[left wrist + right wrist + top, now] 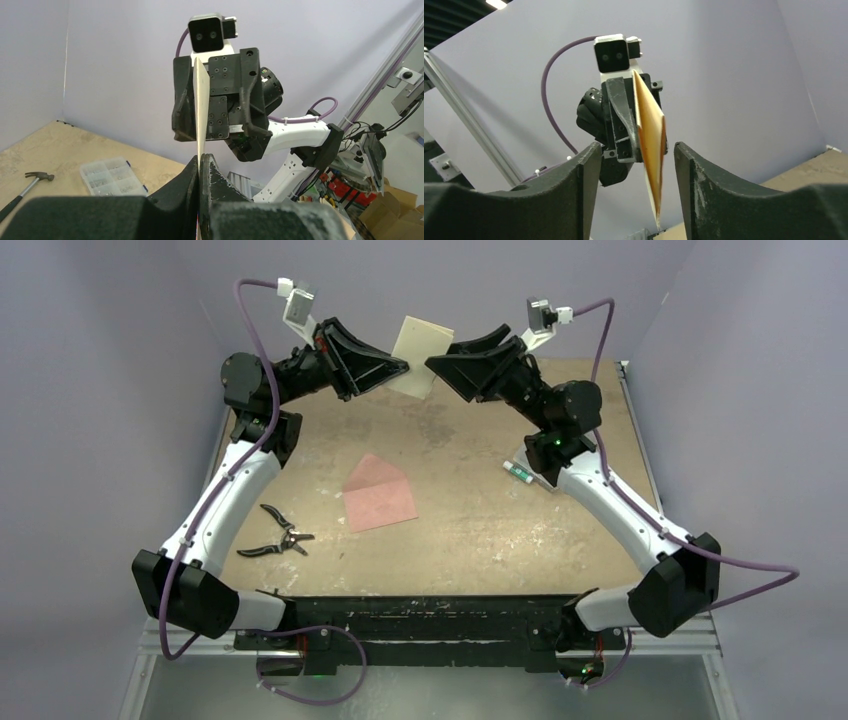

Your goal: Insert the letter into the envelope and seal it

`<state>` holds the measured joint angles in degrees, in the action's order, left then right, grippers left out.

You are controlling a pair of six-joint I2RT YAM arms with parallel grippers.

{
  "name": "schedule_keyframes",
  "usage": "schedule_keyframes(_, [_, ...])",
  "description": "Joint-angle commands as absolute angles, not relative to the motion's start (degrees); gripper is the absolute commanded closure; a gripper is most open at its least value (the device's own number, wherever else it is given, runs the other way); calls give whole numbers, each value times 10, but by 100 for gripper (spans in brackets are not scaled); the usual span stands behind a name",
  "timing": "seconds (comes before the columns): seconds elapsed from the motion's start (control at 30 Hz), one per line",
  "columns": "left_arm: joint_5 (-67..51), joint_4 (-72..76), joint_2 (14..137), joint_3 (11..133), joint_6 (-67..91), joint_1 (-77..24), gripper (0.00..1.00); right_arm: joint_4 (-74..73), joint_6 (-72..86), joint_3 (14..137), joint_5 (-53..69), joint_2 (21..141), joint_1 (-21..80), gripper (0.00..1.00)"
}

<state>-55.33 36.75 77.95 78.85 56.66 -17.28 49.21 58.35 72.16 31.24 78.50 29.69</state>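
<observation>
Left wrist view: my left gripper is clenched on the flat pale cream paper letter, held upright in mid-air. My right gripper is spread open, facing the sheet's other edge. The salmon-pink flapped paper envelope lies on the brown table below.

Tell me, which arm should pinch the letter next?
Likely the right: the right gripper is open with the letter between its fingers. The left gripper is shut on its other edge.

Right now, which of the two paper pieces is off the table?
The letter: the flapless sheet pinched in the left gripper, held in the air. The envelope, with its pointed flap, lies flat on the table.
</observation>
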Motion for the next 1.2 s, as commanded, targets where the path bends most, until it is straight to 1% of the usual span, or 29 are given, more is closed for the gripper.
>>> schedule_keyframes(0.0, [-551,388,766,787,571,-174,100,496,591,750,310,789,302,48])
schedule_keyframes(0.07, [-544,378,766,787,564,-174,99,496,591,751,310,791,303,62])
schedule_keyframes(0.1, [-542,371,767,787,560,-174,95,496,590,751,308,792,303,71])
schedule_keyframes(0.17, [-542,357,769,787,548,-174,84,489,582,754,299,791,303,92])
schedule_keyframes(0.2, [-541,337,769,788,536,-174,78,472,572,757,288,790,303,100])
schedule_keyframes(0.23, [-538,305,768,792,512,-174,70,436,560,760,270,787,303,100])
schedule_keyframes(0.3, [-513,195,765,805,438,-174,57,367,525,769,220,780,303,100])
schedule_keyframes(0.4, [-411,-3,763,824,313,-172,38,233,466,790,147,776,302,100])
schedule_keyframes(0.47, [-324,-123,767,825,264,-170,31,155,428,793,106,777,303,100])
schedule_keyframes(0.5, [-275,-148,771,821,258,-170,29,124,414,789,91,777,302,100])
schedule_keyframes(0.57, [-179,-231,786,806,253,-169,28,80,392,774,56,778,302,100])
schedule_keyframes(0.6, [-110,-270,795,800,253,-169,28,69,383,764,49,781,302,100])
schedule_keyframes(0.63, [-78,-307,806,793,257,-169,29,63,375,753,47,782,302,100])
schedule_keyframes(0.7, [39,-375,826,771,282,-169,30,61,365,731,49,786,302,100])
schedule_keyframes(0.8, [128,-450,855,732,334,-169,29,58,348,709,71,804,302,100])
schedule_keyframes(0.9, [147,-456,862,674,371,-169,27,43,353,710,93,843,302,100])
schedule_keyframes(1.0, [100,-416,847,605,397,-170,28,30,384,742,127,901,302,100])
schedule_keyframes(1.03, [86,-404,844,587,403,-174,30,42,392,755,140,923,302,100])
schedule_keyframes(1.1, [66,-381,843,549,406,-189,39,66,399,776,170,967,303,100])
schedule_keyframes(1.17, [66,-369,844,523,404,-220,55,54,408,803,190,1013,303,100])
